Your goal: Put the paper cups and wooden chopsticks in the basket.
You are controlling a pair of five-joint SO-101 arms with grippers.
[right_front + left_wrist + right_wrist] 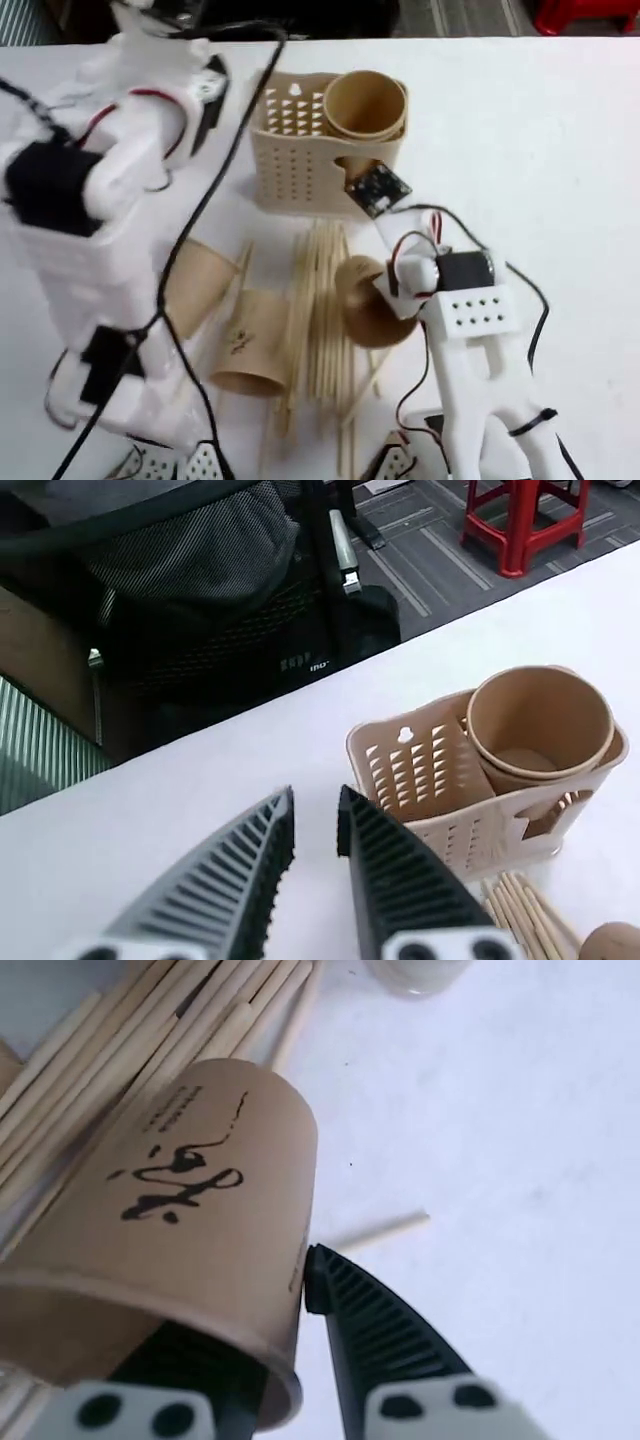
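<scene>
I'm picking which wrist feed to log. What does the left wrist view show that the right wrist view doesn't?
Left wrist view: the basket with an upright paper cup inside, the open left gripper, a chair and a red stool beyond the white table. Right wrist view: the right gripper clamping the printed cup by its wall, one finger inside. Both: wooden chopsticks on that table.

White table [560,150], black mesh chair [190,560] behind it, red stool [520,505] on grey floor [430,550].
</scene>
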